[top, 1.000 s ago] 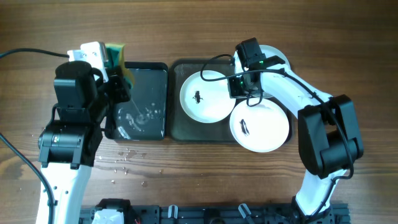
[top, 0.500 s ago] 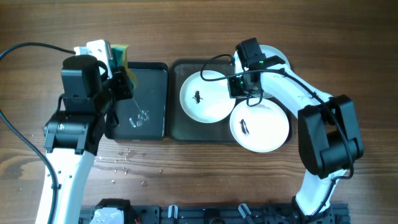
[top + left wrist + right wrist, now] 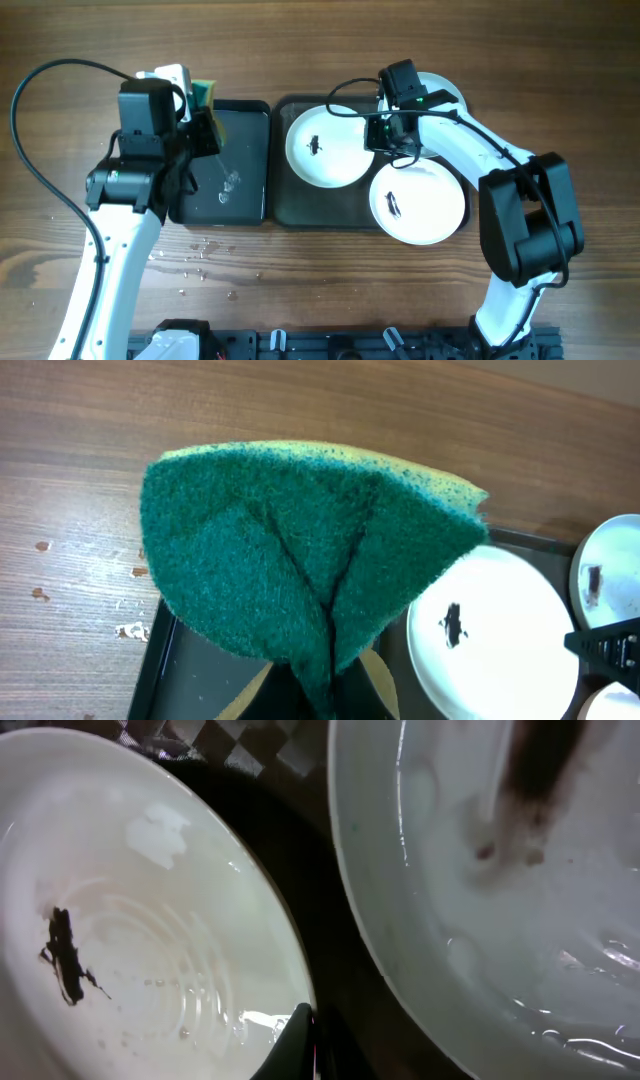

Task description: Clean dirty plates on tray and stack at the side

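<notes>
Three white dirty plates show from overhead. One plate (image 3: 325,147) with a dark smudge lies on the tray (image 3: 298,205), and my right gripper (image 3: 383,135) is shut on its right rim. A second plate (image 3: 418,203) rests over the tray's front right corner. The third plate (image 3: 445,88) is mostly hidden behind my right arm. In the right wrist view the gripper (image 3: 312,1042) pinches the held plate (image 3: 140,940), beside another plate (image 3: 500,890) with a brown smear. My left gripper (image 3: 203,100) is shut on a folded green sponge (image 3: 300,550), above the far edge of the black tray (image 3: 235,150).
The small black tray (image 3: 185,680) holds a little water and stands just left of the large tray. Water drops (image 3: 200,250) are scattered on the wooden table in front of it. A black cable (image 3: 50,90) loops at the far left.
My left arm has come down a little with the sponge, still above the black tray's far edge. The plate in the right gripper has shifted slightly back and left.
</notes>
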`<state>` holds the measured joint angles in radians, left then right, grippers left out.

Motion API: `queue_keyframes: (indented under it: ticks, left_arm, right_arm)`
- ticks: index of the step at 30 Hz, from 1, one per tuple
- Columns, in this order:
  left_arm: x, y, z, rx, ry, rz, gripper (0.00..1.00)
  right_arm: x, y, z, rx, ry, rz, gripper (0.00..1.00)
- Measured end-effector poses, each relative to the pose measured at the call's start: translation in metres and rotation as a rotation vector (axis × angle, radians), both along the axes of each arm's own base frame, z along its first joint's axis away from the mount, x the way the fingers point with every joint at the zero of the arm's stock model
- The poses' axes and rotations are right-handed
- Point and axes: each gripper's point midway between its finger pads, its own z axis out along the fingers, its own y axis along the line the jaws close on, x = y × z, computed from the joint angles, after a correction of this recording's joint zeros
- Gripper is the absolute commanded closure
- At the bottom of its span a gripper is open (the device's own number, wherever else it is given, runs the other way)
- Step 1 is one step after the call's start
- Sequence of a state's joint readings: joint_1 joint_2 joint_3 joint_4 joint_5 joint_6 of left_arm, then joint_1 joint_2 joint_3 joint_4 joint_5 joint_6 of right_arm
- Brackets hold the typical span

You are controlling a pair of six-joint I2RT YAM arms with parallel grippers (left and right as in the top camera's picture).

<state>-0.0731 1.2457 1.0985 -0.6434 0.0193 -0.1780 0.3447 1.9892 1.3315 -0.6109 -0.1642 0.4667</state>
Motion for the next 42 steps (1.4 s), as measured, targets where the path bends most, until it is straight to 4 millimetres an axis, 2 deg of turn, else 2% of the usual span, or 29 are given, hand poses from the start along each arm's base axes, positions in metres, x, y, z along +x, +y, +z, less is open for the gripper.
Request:
queue_keyframes:
  ticks: [14, 20, 25, 29, 32, 35, 36, 38, 42]
  left_arm:
    - [0.007, -0.001, -0.031, 0.007, 0.093, 0.0, 0.96]
    - [0.015, -0.001, -0.064, 0.013, 0.178, 0.0, 0.96]
    - [0.024, -0.002, -0.091, 0.017, 0.23, 0.0, 0.96]
    - [0.023, 0.0, -0.089, 0.027, 0.245, 0.007, 0.96]
    - [0.029, 0.002, -0.069, 0.035, 0.235, 0.015, 0.96]
    - [0.045, 0.004, -0.042, 0.045, 0.194, 0.026, 0.96]
    - [0.048, 0.004, -0.039, 0.046, 0.192, 0.027, 0.96]
    - [0.048, 0.002, -0.047, 0.042, 0.223, 0.021, 0.96]
    - [0.047, -0.02, -0.084, 0.004, 0.329, -0.043, 0.96]
  right_arm:
    - [-0.003, 0.0, -0.001, 0.005, 0.016, -0.016, 0.96]
    - [-0.012, -0.001, -0.003, -0.023, 0.026, 0.11, 0.96]
    - [-0.018, 0.009, -0.001, 0.02, 0.021, 0.224, 0.96]
    - [-0.02, 0.012, 0.0, 0.036, 0.021, 0.245, 0.96]
    - [-0.02, 0.012, 0.0, 0.042, 0.025, 0.232, 0.96]
    - [-0.02, 0.013, 0.0, 0.047, 0.03, 0.221, 0.96]
    - [-0.02, 0.013, 0.0, 0.048, 0.03, 0.221, 0.96]
    - [-0.02, 0.013, 0.0, 0.05, 0.031, 0.221, 0.96]
    - [-0.02, 0.013, 0.001, 0.051, 0.032, 0.218, 0.96]
